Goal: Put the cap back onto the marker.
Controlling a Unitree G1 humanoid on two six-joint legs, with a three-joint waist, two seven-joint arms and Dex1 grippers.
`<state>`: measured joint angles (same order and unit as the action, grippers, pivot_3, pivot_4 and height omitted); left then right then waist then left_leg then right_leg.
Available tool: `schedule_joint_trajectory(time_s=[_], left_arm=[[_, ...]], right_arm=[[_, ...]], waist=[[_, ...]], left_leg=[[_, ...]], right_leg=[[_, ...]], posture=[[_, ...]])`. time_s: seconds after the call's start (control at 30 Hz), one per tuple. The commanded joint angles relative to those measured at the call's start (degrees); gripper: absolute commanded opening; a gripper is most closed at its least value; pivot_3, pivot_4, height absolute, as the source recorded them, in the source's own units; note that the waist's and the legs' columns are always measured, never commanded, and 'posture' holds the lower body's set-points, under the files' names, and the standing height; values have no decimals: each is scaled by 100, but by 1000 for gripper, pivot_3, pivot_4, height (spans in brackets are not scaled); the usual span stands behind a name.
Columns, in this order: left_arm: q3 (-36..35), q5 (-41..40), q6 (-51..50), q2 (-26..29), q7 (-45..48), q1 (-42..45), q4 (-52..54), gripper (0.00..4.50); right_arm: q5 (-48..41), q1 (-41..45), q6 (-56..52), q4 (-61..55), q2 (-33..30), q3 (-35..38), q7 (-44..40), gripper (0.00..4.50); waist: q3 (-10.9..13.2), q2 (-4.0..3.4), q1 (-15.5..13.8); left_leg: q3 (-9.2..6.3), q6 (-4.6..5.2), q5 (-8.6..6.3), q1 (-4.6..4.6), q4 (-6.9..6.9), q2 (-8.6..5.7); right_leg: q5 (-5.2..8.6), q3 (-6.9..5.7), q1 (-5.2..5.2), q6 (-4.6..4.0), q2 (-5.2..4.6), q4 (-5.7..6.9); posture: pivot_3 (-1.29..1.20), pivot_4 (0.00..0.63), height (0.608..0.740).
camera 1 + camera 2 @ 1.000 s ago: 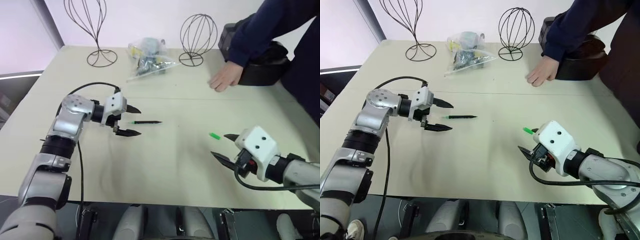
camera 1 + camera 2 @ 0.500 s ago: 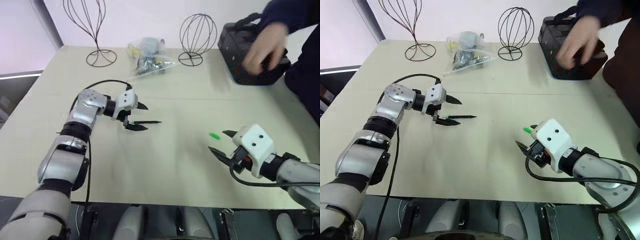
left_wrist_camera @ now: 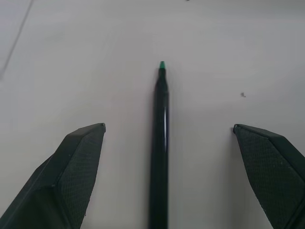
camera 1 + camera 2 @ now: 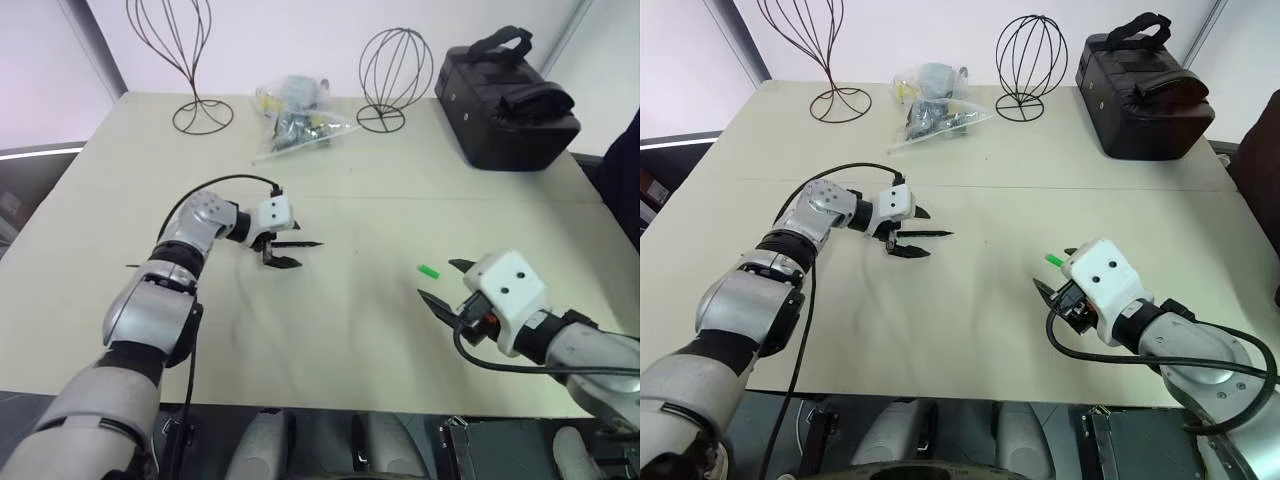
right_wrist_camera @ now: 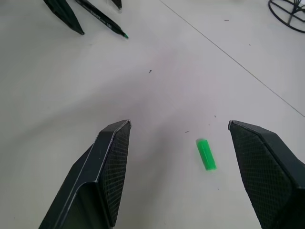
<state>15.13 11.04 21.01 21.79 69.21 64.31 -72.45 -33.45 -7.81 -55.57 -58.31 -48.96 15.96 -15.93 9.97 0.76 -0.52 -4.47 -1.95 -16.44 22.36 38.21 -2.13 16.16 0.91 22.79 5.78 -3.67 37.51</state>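
Since a second ago the left gripper [image 4: 284, 253] has come down and forward to straddle the marker [image 3: 159, 143], and the person's hand by the black bag [image 4: 505, 95] at the far right has gone. Its jaws stand wide open, one finger on each side of the black barrel, holding nothing yet; in the left wrist view the marker runs straight up the middle of the gap, green tip pointing away. The right gripper [image 4: 443, 285] hangs some way above the table near the robot, well apart from the marker, jaws partly spread and empty, with the cap [image 5: 206, 153] lying flat just ahead of it, nearer one fingertip than the other. I judge the risk is in the close: the thin, round barrel could roll or skid out if one finger meets it first, or be pinched too near the tip, leaving no room for the cap. The cap is small enough to be nudged away by an off-centre approach
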Motion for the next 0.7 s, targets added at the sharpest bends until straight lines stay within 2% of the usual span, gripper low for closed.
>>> schedule_joint_trajectory(time_s=[0.03, 0.4, 0.47, 0.7], left_arm=[[74, 264, 19, 37, -344, 74, -104, 4500], [-20, 213, -324, 68, -62, -80, -186, 4500], [-51, 200, -410, 56, -17, -95, -186, 3973], [-71, 240, -625, 31, 151, -177, -191, 569]], right_arm=[[-53, 3, 150, -169, -73, 71, 92, 3319], [-102, 15, 104, -169, -157, 117, 111, 3319], [-105, 23, 95, -169, -167, 126, 105, 3382], [-92, 6, 84, -169, -231, 154, 92, 3382]], waist=[[-1, 0, 2], [-5, 1, 27], [-5, 1, 35], [-5, 1, 52]], left_leg=[[0, 0, 0, -3, 0, 0], [0, 0, 0, -9, 2, 0], [0, 0, 0, -9, 2, 0], [0, 0, 0, -32, 2, 1]], right_leg=[[0, 0, -2, 0, 0, 2], [0, 0, -5, 0, 2, 9], [0, 1, -5, 0, 3, 10], [0, 1, -22, -1, 4, 17]], posture=[[0, 150, 740], [0, 150, 740], [0, 150, 740], [0, 150, 740]])
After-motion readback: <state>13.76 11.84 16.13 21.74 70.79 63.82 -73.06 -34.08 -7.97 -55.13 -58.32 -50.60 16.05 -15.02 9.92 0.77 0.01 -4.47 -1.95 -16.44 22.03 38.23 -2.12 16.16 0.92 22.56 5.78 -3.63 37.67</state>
